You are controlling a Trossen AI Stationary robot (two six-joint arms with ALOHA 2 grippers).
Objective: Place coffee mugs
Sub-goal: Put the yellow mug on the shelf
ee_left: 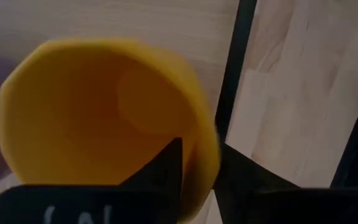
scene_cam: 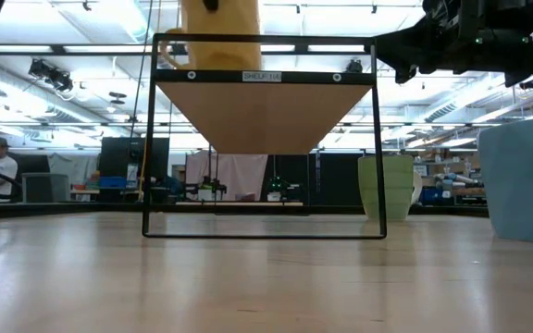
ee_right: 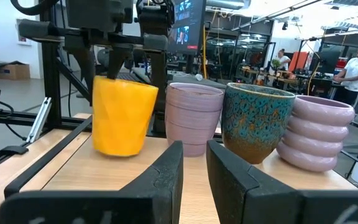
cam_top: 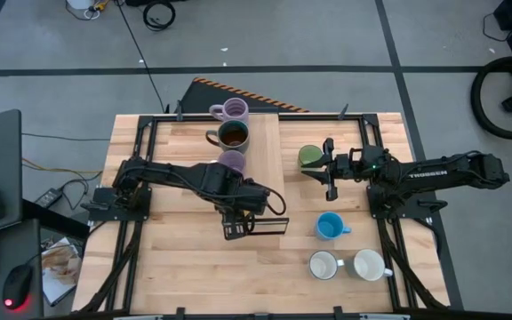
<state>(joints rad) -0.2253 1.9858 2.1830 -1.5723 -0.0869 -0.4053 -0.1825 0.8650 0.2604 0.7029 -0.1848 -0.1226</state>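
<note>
On the top of the wooden shelf stands a row of coffee mugs: a lilac one, a dark brown and teal one, a second lilac one and an orange one. My left gripper points down over the orange mug and hides it in the high view; its fingers stand a little apart. My right gripper hovers level beside the green mug, with a narrow gap between its fingers and nothing in it. On the table at the right stand a blue mug and two white ones. My left gripper comes at the orange mug from above, one finger inside and the other outside the wall at the rim. Whether the fingers touch the wall I cannot tell. The mug stands upright with its bottom on the shelf top.
The shelf's black frame stands on the table's middle left, open underneath. Bare wood lies in front of it toward the near edge. People show in the room beyond the table.
</note>
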